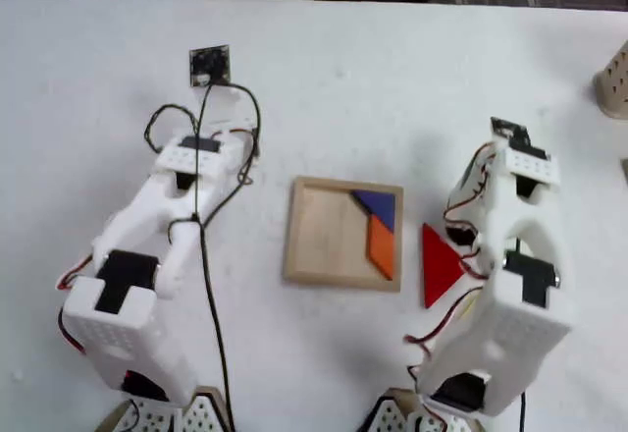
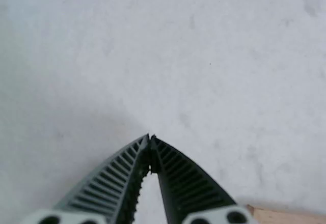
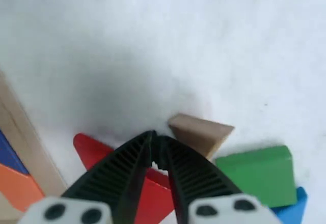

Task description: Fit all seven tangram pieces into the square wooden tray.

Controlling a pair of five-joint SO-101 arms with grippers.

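1. Right claw [image 3: 154, 137]: jaws closed tip to tip and empty, poised over the red triangle [image 3: 94, 150]. Judged a pre-grasp station; jaws must open first.
2. Red triangle lies flat on the surface [image 1: 294, 88], just outside the right rim of the tray [image 1: 329, 231]. Its long edge runs parallel to that rim and its apex points away, toward the right arm.
3. Near it, loose: plain wood triangle [image 3: 201, 131], green piece [image 3: 257, 175], blue piece [image 3: 299, 203]. Likely waiting stock.
4. In the tray, dark-blue piece [image 1: 379, 206] and orange piece [image 1: 381, 245] sit against the right wall, the orange's long axis along that wall.
5. Left claw [image 2: 150, 138]: closed, empty, parked over bare surface beyond the tray's left side, out of the way.
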